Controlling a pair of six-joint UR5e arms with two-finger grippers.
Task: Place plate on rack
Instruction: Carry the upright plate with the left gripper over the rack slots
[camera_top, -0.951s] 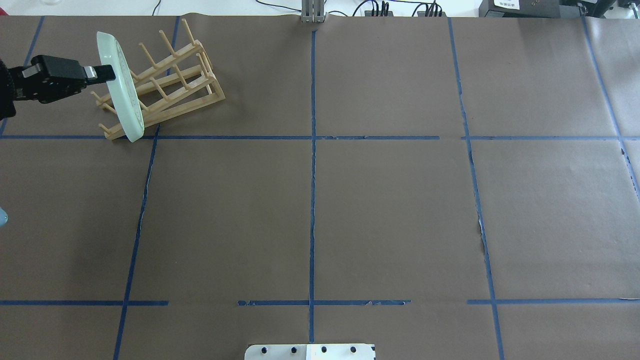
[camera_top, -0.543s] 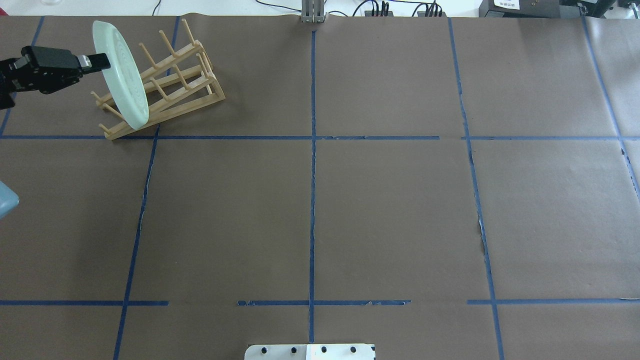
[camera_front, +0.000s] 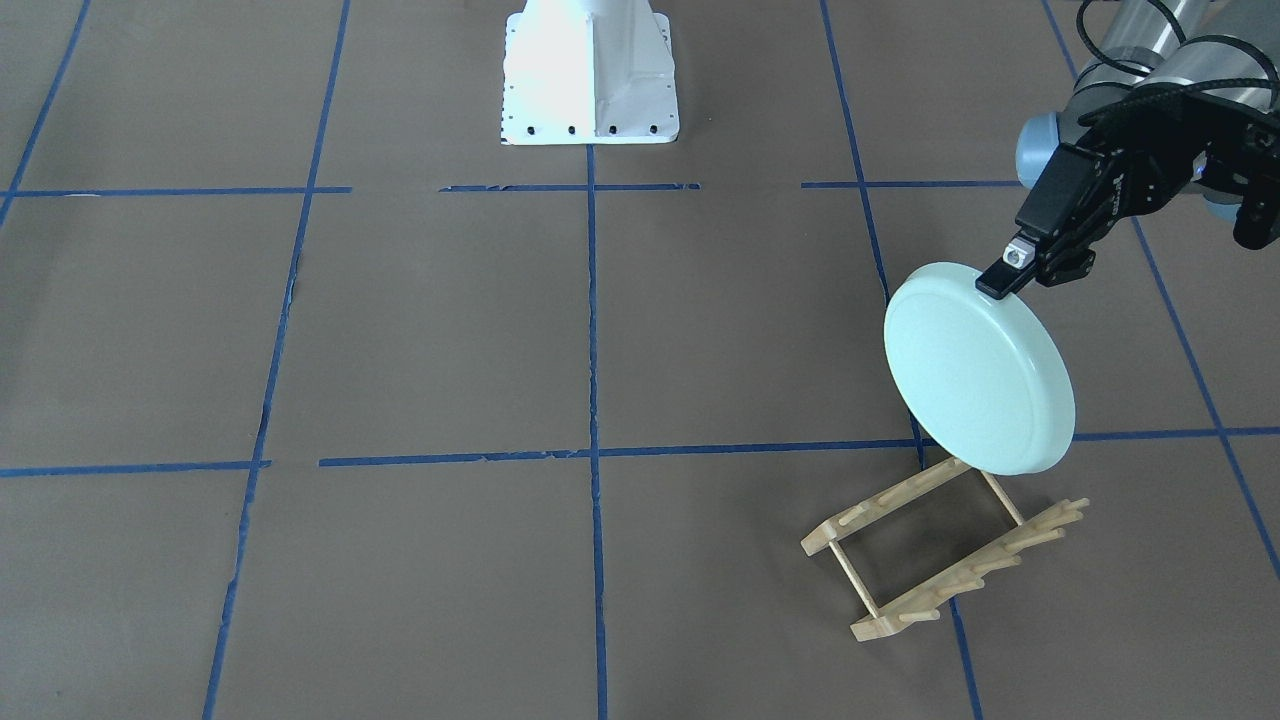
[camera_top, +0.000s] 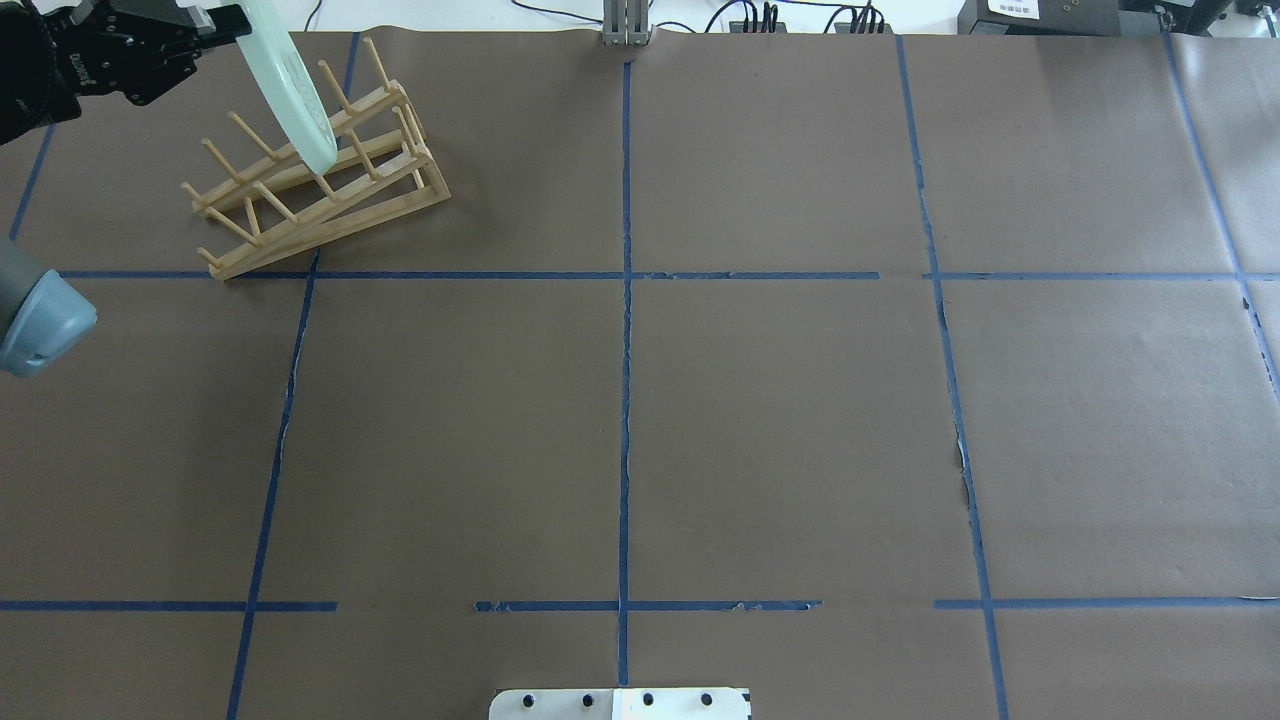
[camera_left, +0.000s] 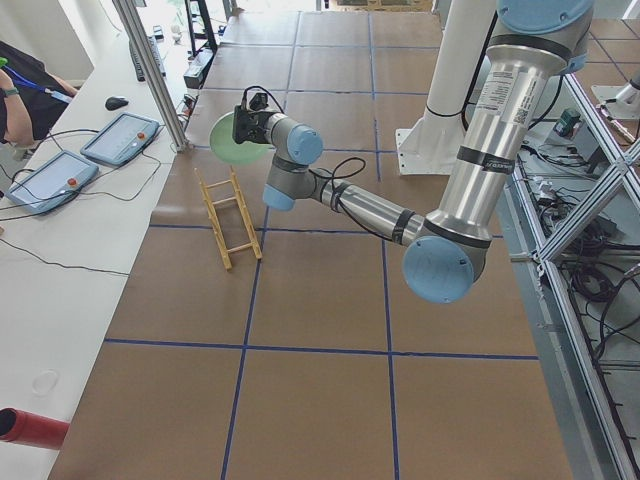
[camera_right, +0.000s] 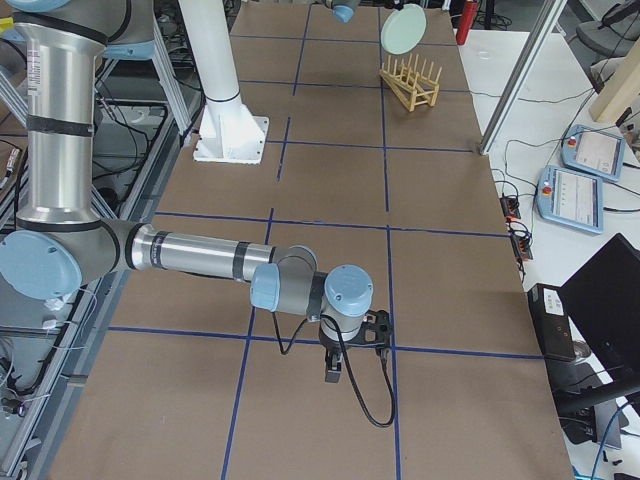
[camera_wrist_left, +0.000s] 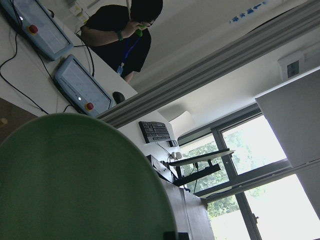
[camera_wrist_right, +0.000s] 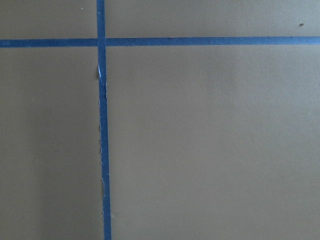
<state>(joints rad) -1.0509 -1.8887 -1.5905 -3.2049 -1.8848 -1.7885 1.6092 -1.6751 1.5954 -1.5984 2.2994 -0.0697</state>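
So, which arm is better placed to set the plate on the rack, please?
Left: the left gripper holds the plate on edge above the rack; the right gripper is far away.

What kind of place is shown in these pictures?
Most likely a robotics laboratory. The table is covered with brown paper marked by a blue tape grid. Teach pendants lie on the side bench. The left gripper holds the plate.
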